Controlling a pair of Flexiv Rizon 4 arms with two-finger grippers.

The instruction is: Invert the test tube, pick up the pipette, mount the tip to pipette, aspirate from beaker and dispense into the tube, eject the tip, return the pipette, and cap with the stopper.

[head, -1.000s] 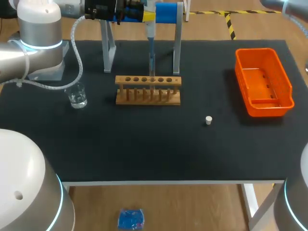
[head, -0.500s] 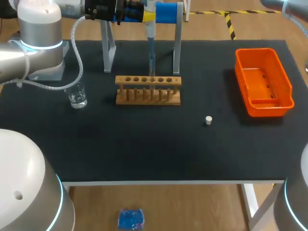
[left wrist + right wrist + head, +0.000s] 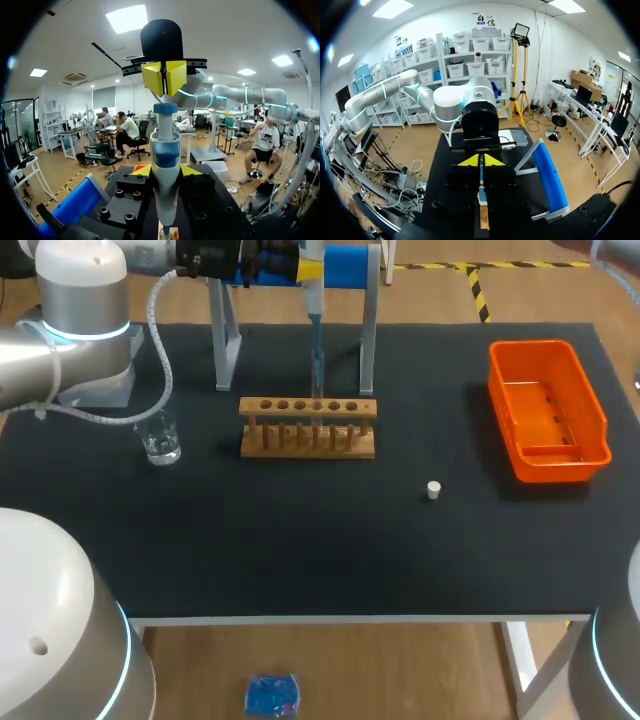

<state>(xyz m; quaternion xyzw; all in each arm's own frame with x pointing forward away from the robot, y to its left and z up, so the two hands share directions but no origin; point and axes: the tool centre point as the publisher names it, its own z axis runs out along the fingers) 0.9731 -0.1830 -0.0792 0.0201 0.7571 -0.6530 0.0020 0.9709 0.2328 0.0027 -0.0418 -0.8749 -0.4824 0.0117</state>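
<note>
Pipette (image 3: 165, 150) stands upright, clamped in the left pincer (image 3: 165, 171). Only the left wrist view shows the right pincer (image 3: 163, 77) just above its top, tips closed together. From overhead, its lower end hangs over the rack (image 3: 308, 427) on the surface (image 3: 300, 530).

Your black table (image 3: 300, 550) carries a bright orange basket (image 3: 560, 468), a tan wooden rack (image 3: 308, 406), a clear beaker (image 3: 160, 438) and a small white stopper (image 3: 433, 490). Your pipette (image 3: 165, 150) is white with a blue band, and a blue bar (image 3: 345, 267) crosses the grey stand (image 3: 228, 340). Both your left gripper (image 3: 165, 171) and your right gripper (image 3: 163, 78) show plain yellow tips on black bodies.
</note>
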